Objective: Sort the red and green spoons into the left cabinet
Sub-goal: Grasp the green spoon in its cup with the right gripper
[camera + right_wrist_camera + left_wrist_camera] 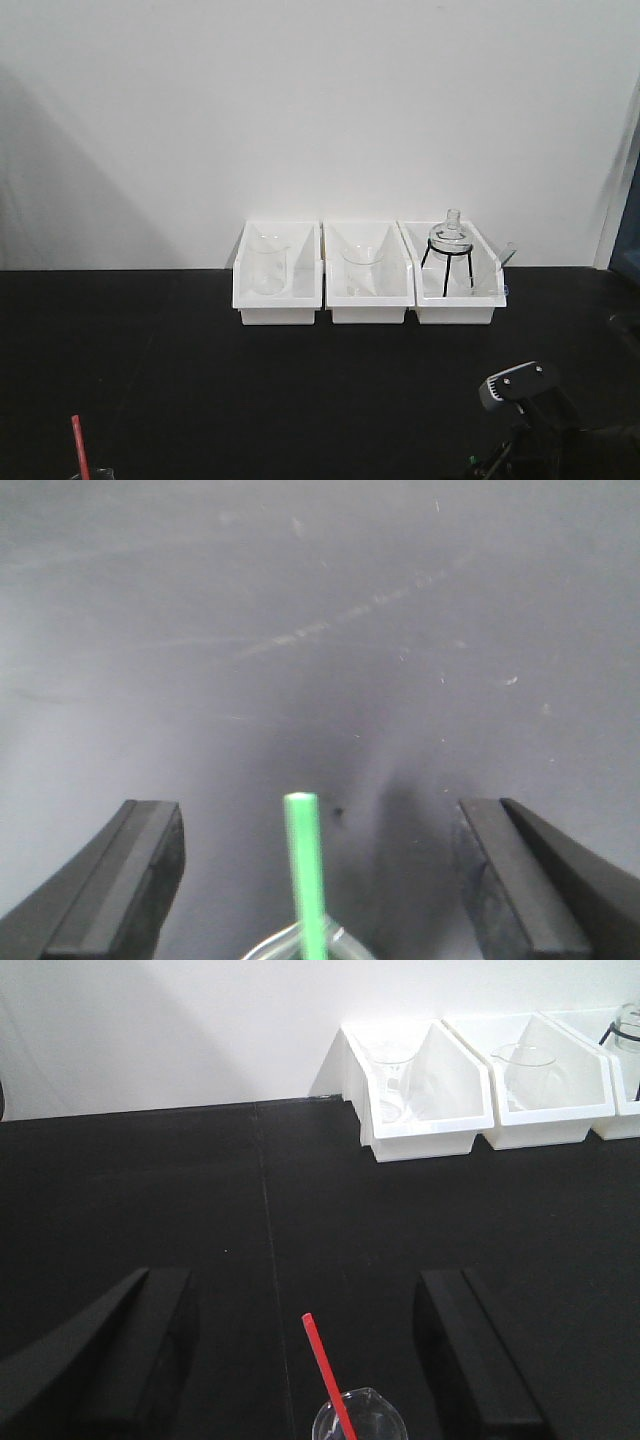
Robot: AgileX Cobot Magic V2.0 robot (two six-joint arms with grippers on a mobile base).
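Well in front of the white bins (368, 313), the red spoon (328, 1380) is seen handle-up in a glass beaker (360, 1422), flanked by the left fingers (140, 1350), spread wide and grasping nothing. The green spoon (306, 870) is likewise stood in a glass vessel (335, 948) (only its rim is shown) between the released right fingers (120, 880). Black desk (300, 1190) is seen between these and the bins, lined up three abreast against the white wall (300, 100); clear beakers (267, 270) are held in two, a round flask (450, 238) in the rightmost.
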